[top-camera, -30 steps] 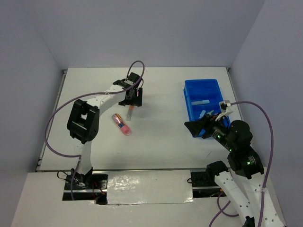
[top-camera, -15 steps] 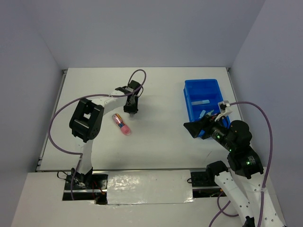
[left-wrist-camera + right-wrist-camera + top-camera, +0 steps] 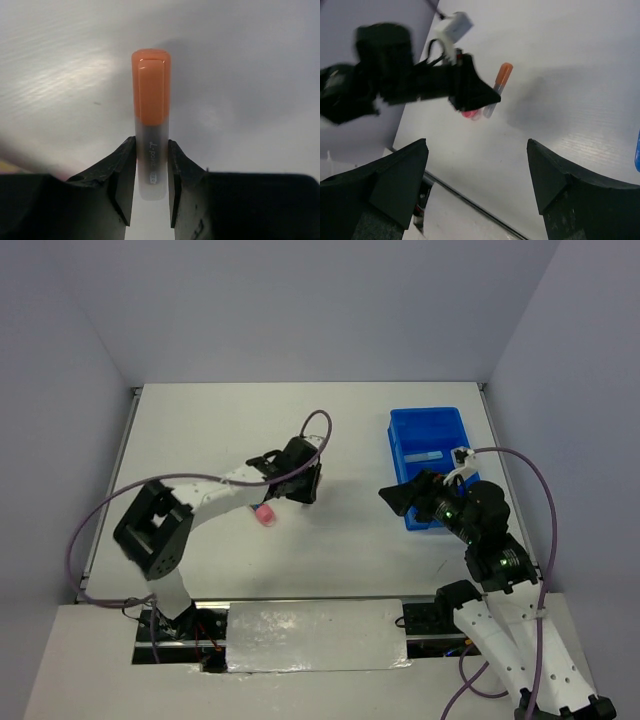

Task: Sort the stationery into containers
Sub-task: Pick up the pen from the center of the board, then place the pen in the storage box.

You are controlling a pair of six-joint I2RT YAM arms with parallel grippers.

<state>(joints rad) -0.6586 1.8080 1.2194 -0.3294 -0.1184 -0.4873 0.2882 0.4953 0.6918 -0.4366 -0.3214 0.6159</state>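
An orange-capped marker (image 3: pixel 151 100) with a frosted white barrel is clamped between my left gripper's (image 3: pixel 151 172) jaws, cap pointing away, held above the white table. From the right wrist view the same orange marker (image 3: pixel 500 84) sticks out of the left gripper (image 3: pixel 479 102). In the top view the left gripper (image 3: pixel 301 486) hangs over the table's middle. A pink marker (image 3: pixel 264 514) lies on the table just beside it, partly under the left arm. The blue tray (image 3: pixel 428 430) stands at the right. My right gripper (image 3: pixel 397 496) is open and empty, left of the tray's near end.
Pale stationery pieces (image 3: pixel 424 454) lie in a compartment of the blue tray; the right arm (image 3: pixel 470 515) covers the tray's near compartments. Purple cables loop off both arms. The table's front edge (image 3: pixel 470 202) runs below the right gripper (image 3: pixel 477 147).
My left gripper shut on the orange marker, lifted it and carried it right towards the table's middle. My right gripper shifted slightly left and opened a little wider.
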